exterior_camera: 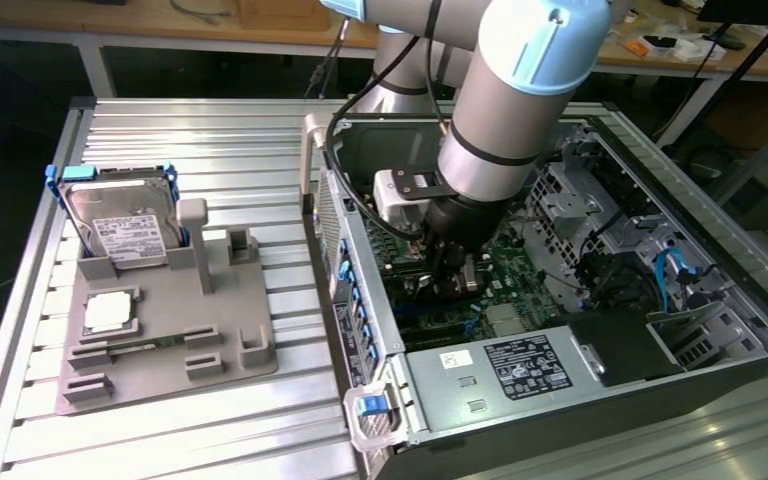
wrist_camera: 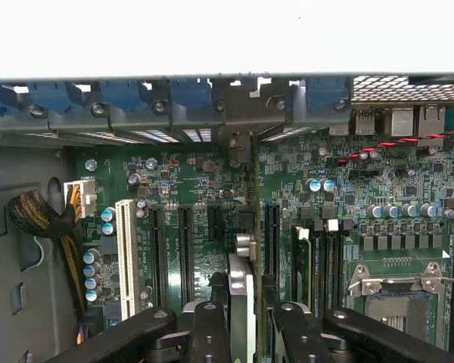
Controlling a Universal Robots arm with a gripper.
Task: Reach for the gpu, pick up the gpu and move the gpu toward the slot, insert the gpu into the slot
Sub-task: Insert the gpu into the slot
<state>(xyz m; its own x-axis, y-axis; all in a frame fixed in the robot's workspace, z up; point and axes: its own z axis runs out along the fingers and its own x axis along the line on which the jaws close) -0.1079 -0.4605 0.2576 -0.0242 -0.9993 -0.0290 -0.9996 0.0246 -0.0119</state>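
On the exterior view's left, the grey fixture tray (exterior_camera: 171,345) sits on the ribbed tabletop (exterior_camera: 157,440), beside the open PC case (exterior_camera: 704,370), with a hard drive (exterior_camera: 124,228) standing in it and a small silver chip (exterior_camera: 111,312) lying flat. Further right, the arm reaches down inside the case and the gripper (exterior_camera: 448,278) is right over the green motherboard (exterior_camera: 504,265). The wrist view is where you get the real detail: the fingers (wrist_camera: 210,329) are clamped on the gpu (wrist_camera: 239,302), held edge-on just above the board, in the lane between the dark slots (wrist_camera: 185,253) and the slot (wrist_camera: 272,242) beside the processor socket (wrist_camera: 397,291). Can't tell if it's seated yet.
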